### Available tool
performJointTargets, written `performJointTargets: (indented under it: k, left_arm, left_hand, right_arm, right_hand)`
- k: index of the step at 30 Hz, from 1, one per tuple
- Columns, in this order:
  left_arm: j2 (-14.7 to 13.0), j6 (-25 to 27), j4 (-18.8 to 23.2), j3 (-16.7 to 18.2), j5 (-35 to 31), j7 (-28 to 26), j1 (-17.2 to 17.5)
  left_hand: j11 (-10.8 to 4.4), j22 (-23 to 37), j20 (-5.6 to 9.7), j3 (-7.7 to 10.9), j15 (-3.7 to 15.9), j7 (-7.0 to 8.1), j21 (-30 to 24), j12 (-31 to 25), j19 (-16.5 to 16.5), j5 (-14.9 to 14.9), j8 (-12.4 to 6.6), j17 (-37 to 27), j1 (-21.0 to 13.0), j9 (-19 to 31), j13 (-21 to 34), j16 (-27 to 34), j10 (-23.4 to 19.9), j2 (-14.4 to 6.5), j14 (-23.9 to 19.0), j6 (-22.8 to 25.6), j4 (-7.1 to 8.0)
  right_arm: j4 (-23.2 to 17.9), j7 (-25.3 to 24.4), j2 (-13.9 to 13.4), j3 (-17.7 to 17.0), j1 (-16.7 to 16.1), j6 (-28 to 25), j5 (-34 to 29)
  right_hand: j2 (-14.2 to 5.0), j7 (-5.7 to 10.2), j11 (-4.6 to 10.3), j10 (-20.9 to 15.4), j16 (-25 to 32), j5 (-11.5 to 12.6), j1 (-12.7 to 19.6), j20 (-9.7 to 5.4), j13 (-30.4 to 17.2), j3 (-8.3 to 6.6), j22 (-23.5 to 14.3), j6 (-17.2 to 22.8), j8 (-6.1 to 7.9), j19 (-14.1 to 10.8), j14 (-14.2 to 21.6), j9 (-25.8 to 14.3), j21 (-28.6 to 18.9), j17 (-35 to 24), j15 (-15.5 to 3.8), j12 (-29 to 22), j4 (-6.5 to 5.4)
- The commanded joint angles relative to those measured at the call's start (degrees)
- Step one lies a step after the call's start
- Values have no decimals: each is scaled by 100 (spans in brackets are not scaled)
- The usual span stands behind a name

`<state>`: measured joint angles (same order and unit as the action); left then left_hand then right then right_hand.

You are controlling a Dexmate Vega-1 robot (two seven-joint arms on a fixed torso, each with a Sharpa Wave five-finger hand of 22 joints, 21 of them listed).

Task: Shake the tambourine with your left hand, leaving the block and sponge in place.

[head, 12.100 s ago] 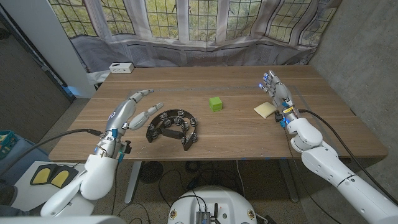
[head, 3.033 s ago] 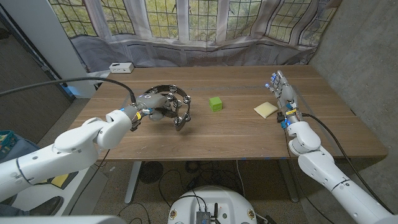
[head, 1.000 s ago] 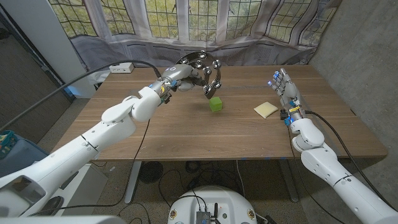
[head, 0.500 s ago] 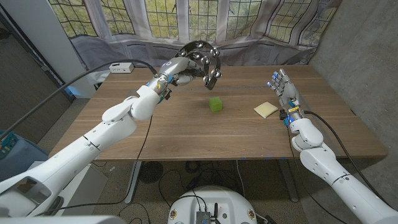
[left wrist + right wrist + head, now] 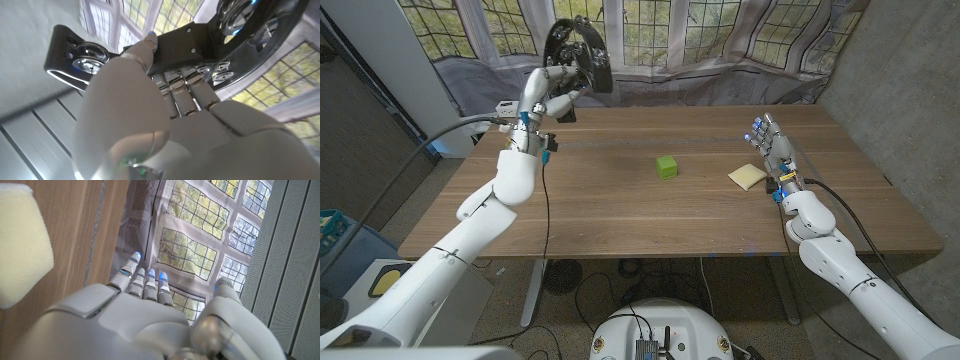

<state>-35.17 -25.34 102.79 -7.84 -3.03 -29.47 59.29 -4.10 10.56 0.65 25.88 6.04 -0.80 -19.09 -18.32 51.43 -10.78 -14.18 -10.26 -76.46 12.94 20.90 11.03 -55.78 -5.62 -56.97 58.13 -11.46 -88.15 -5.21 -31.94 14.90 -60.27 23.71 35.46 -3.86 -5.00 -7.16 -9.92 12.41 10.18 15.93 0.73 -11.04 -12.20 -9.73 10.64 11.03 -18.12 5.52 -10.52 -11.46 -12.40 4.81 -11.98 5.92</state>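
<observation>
**Tambourine held high, slip is the worry**

My left hand [image 5: 542, 92] grips the black half-moon tambourine with metal jingles [image 5: 579, 52] high above the wooden table's [image 5: 620, 215] far left. A hard swing could loosen it onto the green cube block [image 5: 666, 167] or yellow sponge [image 5: 746, 176]. My right hand [image 5: 771, 151] stands beside the sponge, fingers extended, holding nothing.

The tambourine [image 5: 579, 52] was held high above the bench's [image 5: 620, 215] far left corner by the left hand [image 5: 548, 88], in front of the curtained window. The green block [image 5: 666, 166] was seen mid-bench, the yellow sponge [image 5: 746, 176] just beside the right hand [image 5: 770, 150], whose fingers [image 5: 758, 127] were extended.
</observation>
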Motion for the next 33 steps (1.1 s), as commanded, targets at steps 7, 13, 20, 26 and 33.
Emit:
performJointTargets:
  k: [7,13,20,26,33]
  left_arm:
    - [1552,-2835,-1134,653,4509,1229,360]
    - [1772,-2822,-1353,626,5136,1784,210]
    - [1711,-2025,-1086,1005,2653,456,297]
    - [1401,-1266,-560,1100,693,-43,317]
    - [959,-695,-8,831,-996,-109,145]
  left_hand:
    - [-75,14,45,209,262,59,-44,-27,58,-19,-14,-19,128,28,51,30,-13,-182,-250,7,231]
    - [-80,15,49,208,277,75,-47,-24,55,-23,-8,-15,151,30,71,25,-13,-188,-245,4,239]
    - [-77,15,55,214,279,81,-47,-22,47,-29,-2,-8,165,33,96,17,-15,-191,-243,2,235]
    - [-75,15,44,224,260,60,-46,-20,39,-36,2,-5,166,38,113,15,-16,-201,-245,-3,230]
    - [-58,17,46,226,260,45,-57,-25,57,-40,1,-10,164,42,135,25,-37,-196,-263,9,216]
  right_arm:
    - [42,59,-63,129,147,-228,-14]
    - [-3,-2,-75,138,114,-253,-43]
    - [-105,-121,-93,107,3,-278,-53]
    - [-136,-170,-81,93,-63,-257,-51]
    - [-134,-198,-56,81,-105,-175,-79]
  right_hand:
    - [-7,-22,-9,-33,-22,16,-45,19,-20,-13,-14,34,4,-40,45,-14,19,-7,-8,-4,17]
    - [-11,-19,-21,-33,-23,16,-45,16,-20,-16,-14,34,4,-41,47,-14,19,-7,-7,-2,19]
    - [-11,-21,-18,-40,-26,16,-43,19,-21,-18,-14,34,3,-42,45,-14,20,-6,-10,-3,23]
    - [-13,-16,-19,-38,-28,16,-45,18,-21,-20,-14,33,2,-41,43,-14,22,-7,-10,-1,25]
    - [-15,-18,-15,-36,-30,16,-47,18,-21,-22,-14,32,1,-42,42,-14,22,-7,-6,1,27]
